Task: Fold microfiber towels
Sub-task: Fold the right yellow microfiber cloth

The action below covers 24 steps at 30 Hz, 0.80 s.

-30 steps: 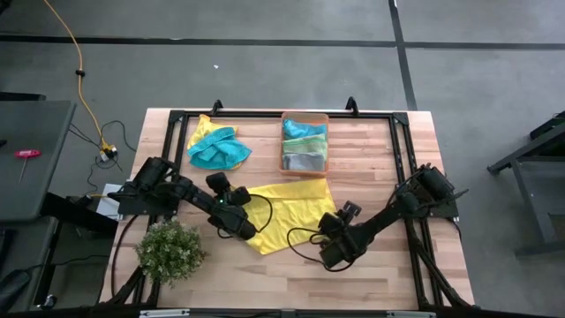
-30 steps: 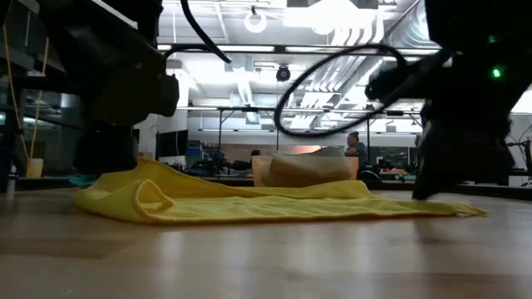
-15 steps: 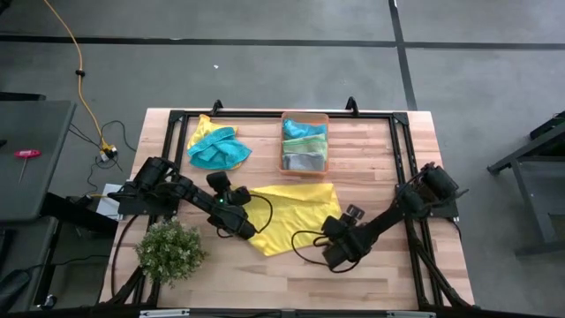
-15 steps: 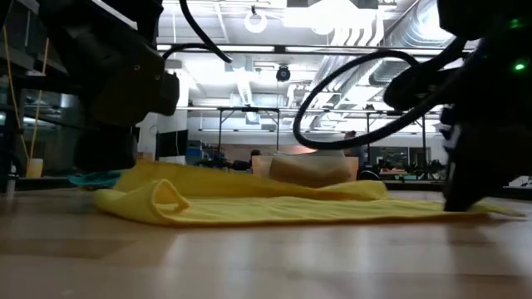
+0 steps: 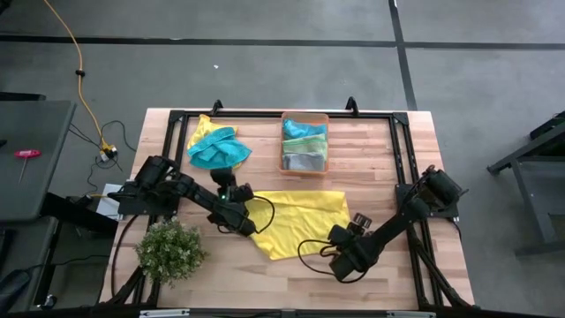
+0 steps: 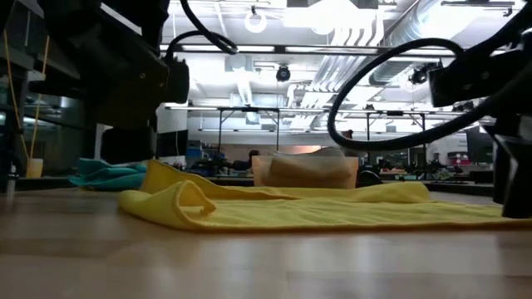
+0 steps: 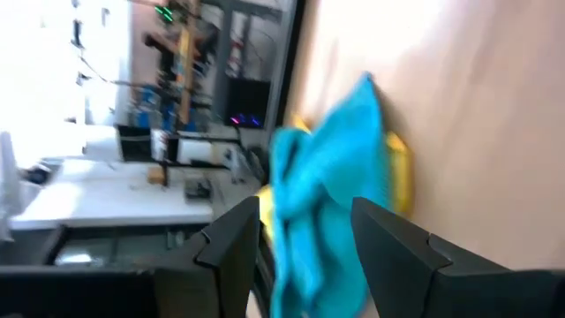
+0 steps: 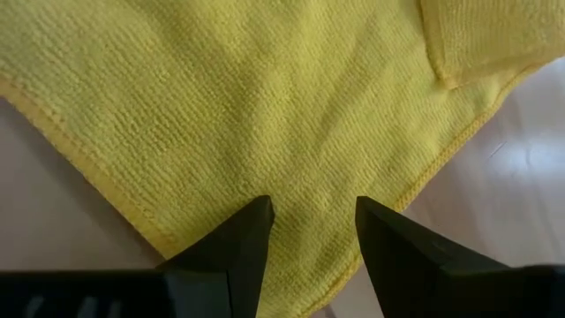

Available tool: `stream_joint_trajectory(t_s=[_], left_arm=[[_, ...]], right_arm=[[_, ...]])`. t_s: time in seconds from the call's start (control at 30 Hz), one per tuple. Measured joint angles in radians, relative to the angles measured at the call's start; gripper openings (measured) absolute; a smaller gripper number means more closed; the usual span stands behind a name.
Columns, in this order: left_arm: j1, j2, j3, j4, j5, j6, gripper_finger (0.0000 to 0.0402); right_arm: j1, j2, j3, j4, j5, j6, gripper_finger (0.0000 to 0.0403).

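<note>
I am keeping the yellow towel (image 5: 296, 221) lying spread on the bench (image 5: 388, 159) between my 2 arms so I can fold it. My right tool (image 8: 309, 231) is hanging with its fingers apart over 1 corner, holding nothing. My left tool (image 7: 300, 234) is also spread and empty beside the towel's other edge, facing the blue towel (image 7: 328, 190).

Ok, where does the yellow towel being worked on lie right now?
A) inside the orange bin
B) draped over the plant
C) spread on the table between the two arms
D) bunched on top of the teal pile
C: in the high view the yellow towel lies on the table between both arms, apart from the orange bin.
</note>
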Motion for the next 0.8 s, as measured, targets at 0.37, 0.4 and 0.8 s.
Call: stream_joint_trajectory(t_s=[0.37, 0.4, 0.8], left_arm=[[0.036, -0.090, 0.001, -0.114, -0.164, -0.098, 0.0172], [0.031, -0.102, 0.000, -0.112, -0.166, -0.110, 0.0172], [-0.137, -0.262, 0.001, 0.040, -0.207, -0.124, 0.0172]], right_arm=[[0.016, -0.001, 0.014, -0.015, -0.105, 0.006, 0.0167], [0.019, 0.001, 0.028, -0.028, -0.121, -0.005, 0.0167], [0.095, 0.007, 0.343, -0.284, -0.030, -0.171, 0.0167]])
